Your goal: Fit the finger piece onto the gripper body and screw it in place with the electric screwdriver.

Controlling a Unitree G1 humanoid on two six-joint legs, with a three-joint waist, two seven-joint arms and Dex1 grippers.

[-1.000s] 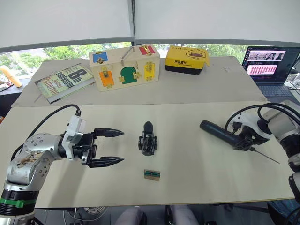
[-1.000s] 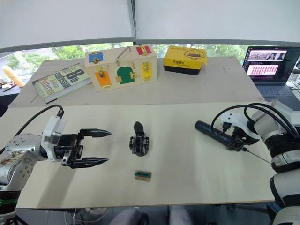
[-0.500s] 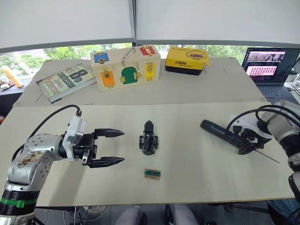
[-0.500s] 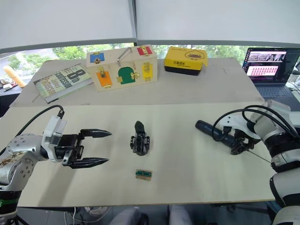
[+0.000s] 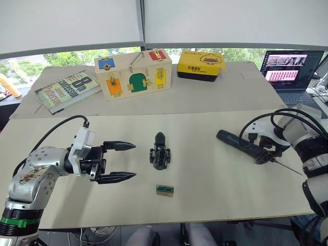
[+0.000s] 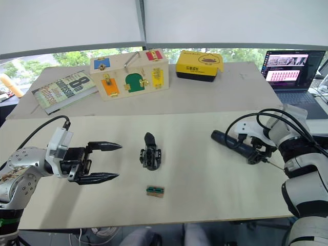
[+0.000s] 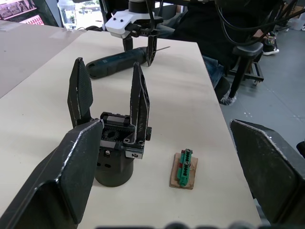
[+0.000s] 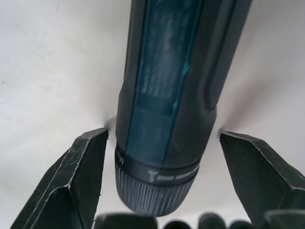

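Jaws apart astride electric screwdriver (image 8: pixel 167 109), bit cut off

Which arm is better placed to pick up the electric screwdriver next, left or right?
Right. The right gripper is open with a finger on either side of the electric screwdriver, which lies on the table. The left gripper is open too, but far off, beyond the gripper body.

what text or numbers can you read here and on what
"8": large numeral on the book cover; the cover also reads "th", "Confession" and "Patterson".
Yellow box: dark lettering and a logo, too small to read.
Laptop screen: text too small to read.
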